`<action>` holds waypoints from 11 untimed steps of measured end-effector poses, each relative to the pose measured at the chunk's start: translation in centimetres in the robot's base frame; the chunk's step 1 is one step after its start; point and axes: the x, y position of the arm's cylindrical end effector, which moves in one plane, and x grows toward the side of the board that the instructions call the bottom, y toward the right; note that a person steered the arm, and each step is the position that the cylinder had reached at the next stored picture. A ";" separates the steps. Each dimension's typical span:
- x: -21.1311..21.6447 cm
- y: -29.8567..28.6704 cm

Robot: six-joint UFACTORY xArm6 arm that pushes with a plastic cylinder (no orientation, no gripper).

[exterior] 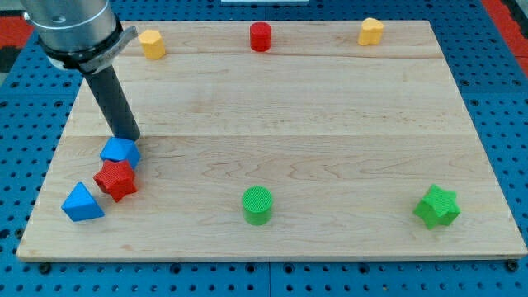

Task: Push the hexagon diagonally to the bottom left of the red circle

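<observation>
A yellow hexagon (152,43) sits at the view's top left of the wooden board. A red circle (261,37) stands at the top centre, well to the hexagon's right. My tip (129,138) is at the left side of the board, far below the hexagon. It touches the top edge of a blue block (120,152). A red star (115,180) lies just below the blue block, touching it.
A blue triangle (82,203) lies at the bottom left. A green circle (257,205) stands at the bottom centre and a green star (436,206) at the bottom right. A yellow heart-like block (371,31) sits at the top right. The board's edge (49,157) runs close to the left.
</observation>
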 end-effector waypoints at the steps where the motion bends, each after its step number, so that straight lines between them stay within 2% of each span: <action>1: -4.0 2.5; 3: -13.5 7.6; 4: -17.9 7.9; 5: -21.8 4.6; 6: -23.4 0.5; 7: -23.4 -2.2; 9: -14.2 1.5; 10: -12.2 5.4; 11: -11.7 6.4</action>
